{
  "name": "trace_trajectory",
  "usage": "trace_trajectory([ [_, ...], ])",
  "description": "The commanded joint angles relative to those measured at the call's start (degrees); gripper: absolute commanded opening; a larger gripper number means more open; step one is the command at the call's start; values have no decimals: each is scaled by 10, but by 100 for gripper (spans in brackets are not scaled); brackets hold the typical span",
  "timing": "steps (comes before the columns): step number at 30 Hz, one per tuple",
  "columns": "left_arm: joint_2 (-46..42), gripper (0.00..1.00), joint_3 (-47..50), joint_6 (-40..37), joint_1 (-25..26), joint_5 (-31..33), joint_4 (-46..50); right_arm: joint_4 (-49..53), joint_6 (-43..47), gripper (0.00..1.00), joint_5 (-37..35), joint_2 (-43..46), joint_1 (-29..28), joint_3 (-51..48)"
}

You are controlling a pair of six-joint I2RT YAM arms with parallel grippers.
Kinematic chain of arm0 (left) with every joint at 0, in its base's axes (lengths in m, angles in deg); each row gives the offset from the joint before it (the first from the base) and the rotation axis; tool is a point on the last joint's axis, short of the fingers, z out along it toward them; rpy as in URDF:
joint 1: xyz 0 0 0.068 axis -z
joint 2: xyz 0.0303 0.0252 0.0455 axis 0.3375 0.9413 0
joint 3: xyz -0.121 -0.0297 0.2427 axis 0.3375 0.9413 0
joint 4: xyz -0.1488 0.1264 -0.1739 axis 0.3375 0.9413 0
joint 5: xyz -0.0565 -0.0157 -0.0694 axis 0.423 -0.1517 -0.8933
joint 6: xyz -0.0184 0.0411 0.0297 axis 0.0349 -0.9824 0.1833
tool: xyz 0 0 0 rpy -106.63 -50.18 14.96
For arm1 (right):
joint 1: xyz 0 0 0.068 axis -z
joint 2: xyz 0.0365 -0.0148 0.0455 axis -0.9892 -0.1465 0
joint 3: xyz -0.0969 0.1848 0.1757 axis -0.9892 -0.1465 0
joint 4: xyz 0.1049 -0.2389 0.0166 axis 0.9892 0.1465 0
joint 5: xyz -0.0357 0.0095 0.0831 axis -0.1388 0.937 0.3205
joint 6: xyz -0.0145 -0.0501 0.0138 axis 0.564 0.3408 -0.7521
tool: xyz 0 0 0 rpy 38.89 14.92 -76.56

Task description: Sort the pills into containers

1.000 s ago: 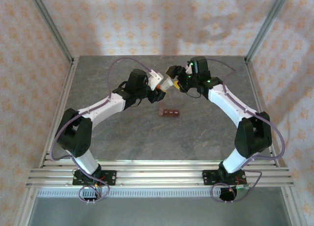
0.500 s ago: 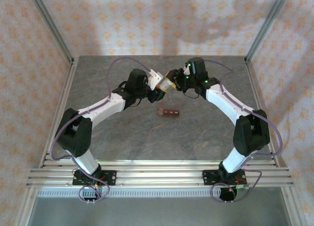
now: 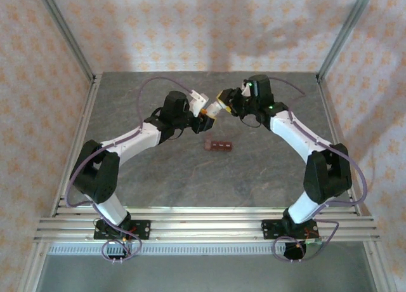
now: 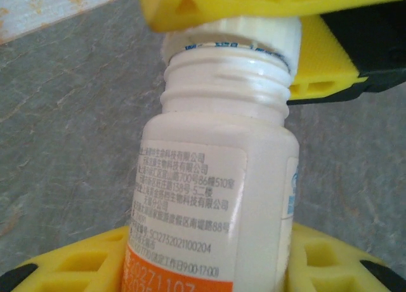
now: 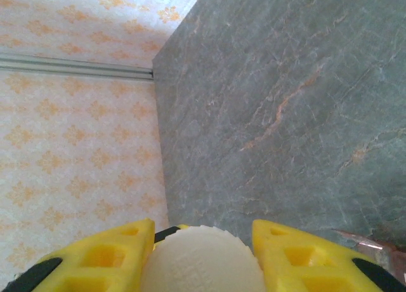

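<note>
Hold: left gripper [image 4: 209, 266] clamps white bottle [image 4: 212, 178] low | right gripper [image 5: 202, 257] pinches ribbed cap [image 5: 202, 266] | handling: likely light, stiff, slick; grip the label band | containers [image 3: 219, 145] nearer.

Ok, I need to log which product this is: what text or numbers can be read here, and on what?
"SC12732021100204": paper label on the white bottle.
"9:00-17:00": the label line below it.
"20271107": orange band at the label's foot, partly cut off, so uncertain.
Chinese lines above on the label: too small to read reliably.
Blue print on the cap's edge: too blurred.
</note>
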Motion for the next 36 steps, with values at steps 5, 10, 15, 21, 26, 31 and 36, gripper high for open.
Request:
trace_trajectory([
  [5,-38,0,6,50,-16,-43,-82,-21,47,37,0,39,35,-19],
  [10,-48,0,11,44,-18,-39,-71,132,145,38,-76,34,52,19],
  [15,-61,0,18,42,-17,-27,-51,264,234,40,-209,13,52,33],
  [21,-84,0,40,48,-17,-13,-22,251,233,41,-308,-3,52,-46],
  [26,-108,0,52,37,-16,-3,18,201,200,43,-348,-25,52,-105],
  [31,-123,0,66,34,-16,-3,35,180,174,44,-377,-52,43,-132],
  [36,-129,0,88,53,-16,2,17,177,167,47,-391,-68,41,-145],
])
